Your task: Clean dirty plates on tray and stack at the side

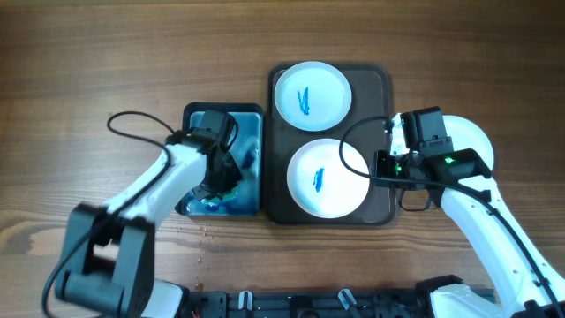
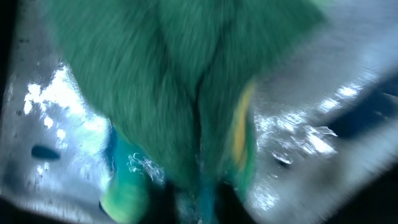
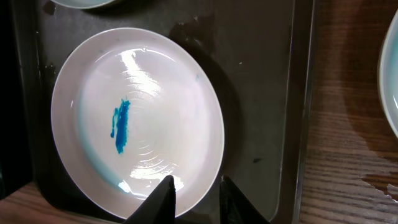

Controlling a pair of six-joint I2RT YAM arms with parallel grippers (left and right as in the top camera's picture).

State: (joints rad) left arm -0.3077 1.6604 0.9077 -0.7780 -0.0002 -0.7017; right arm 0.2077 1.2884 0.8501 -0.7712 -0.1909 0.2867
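Observation:
The dark brown tray (image 1: pixel 375 88) holds two white plates, each with a blue smear: a far plate (image 1: pixel 311 93) and a near plate (image 1: pixel 327 181). My right gripper (image 1: pixel 378 166) hovers above the near plate's right rim. In the right wrist view that plate (image 3: pixel 137 118) has its rim below the fingers of the right gripper (image 3: pixel 196 186). My left gripper (image 1: pixel 221 181) is down in the blue basin (image 1: pixel 221 108). It (image 2: pixel 202 205) is closing on the green sponge (image 2: pixel 168 81), which fills the blurred view.
Another white plate (image 1: pixel 468 137) lies on the wooden table right of the tray, partly under my right arm; its edge (image 3: pixel 390 81) shows in the right wrist view. The wet basin floor (image 2: pixel 50 106) glistens. Cables trail from both arms.

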